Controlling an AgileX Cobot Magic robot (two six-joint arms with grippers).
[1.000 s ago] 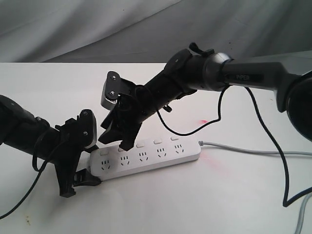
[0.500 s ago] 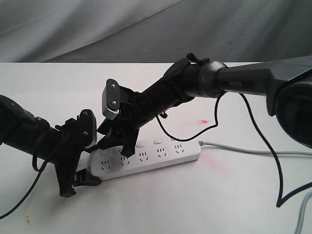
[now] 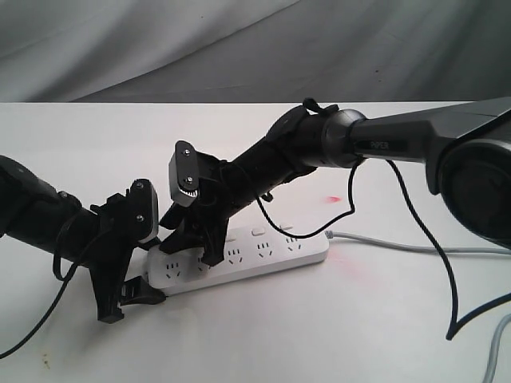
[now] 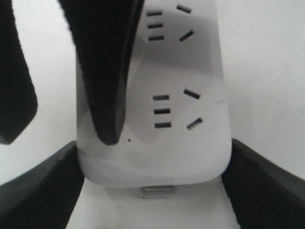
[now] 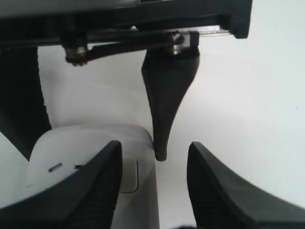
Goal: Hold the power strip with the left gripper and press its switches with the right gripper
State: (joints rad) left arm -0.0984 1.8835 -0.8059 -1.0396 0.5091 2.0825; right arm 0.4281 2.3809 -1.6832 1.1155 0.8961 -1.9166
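White tabletop [image 3: 359, 335]: the left gripper [image 3: 128, 306] clamps the power strip [image 3: 263, 257] by its end; the right gripper [image 3: 192, 243], fingers spread and empty, hangs over the switches [image 3: 259, 231] nearest that end. A short downward press looks next.

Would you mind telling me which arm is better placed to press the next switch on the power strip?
The right. The right gripper is open and low over the power strip, right at its row of switches, while the left gripper is clamped on the strip's end and busy holding it.
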